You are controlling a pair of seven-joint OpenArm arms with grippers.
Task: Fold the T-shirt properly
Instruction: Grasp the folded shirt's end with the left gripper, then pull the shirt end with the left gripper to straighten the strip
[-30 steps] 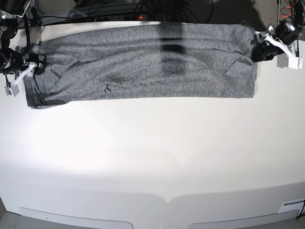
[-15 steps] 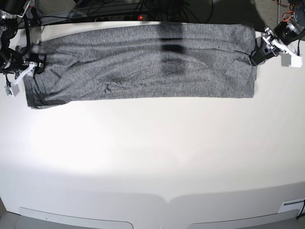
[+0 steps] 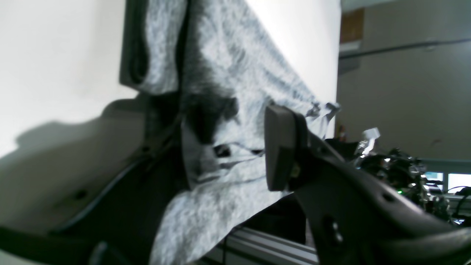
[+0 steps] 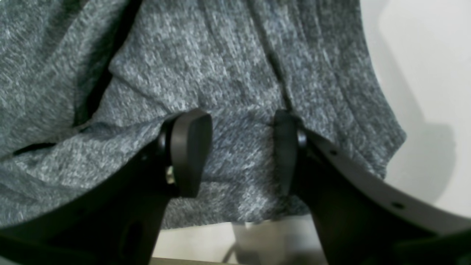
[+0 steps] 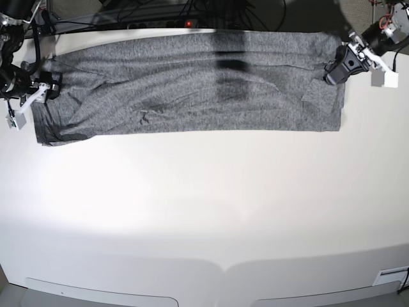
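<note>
The heather-grey T-shirt [image 5: 192,83] lies as a long flat band across the back of the white table [image 5: 204,204]. At its end on the right of the base view, my left gripper [image 5: 332,69] hovers over the cloth. In the left wrist view the T-shirt [image 3: 228,73] lies beyond the jaws of that gripper [image 3: 224,154], which is partly open. At the other end my right gripper [image 5: 51,89] hovers over the shirt. Its fingers [image 4: 191,147] stand apart, above the mottled fabric [image 4: 220,66], open and pinching nothing.
Cables and a power strip with a red light [image 5: 188,23] run behind the table's back edge. An aluminium rail [image 3: 265,243] shows below the hanging cloth in the left wrist view. The front of the table is bare white.
My left gripper has moved leftward from beside the shirt's end to over its corner. The right gripper and the shirt have stayed still.
</note>
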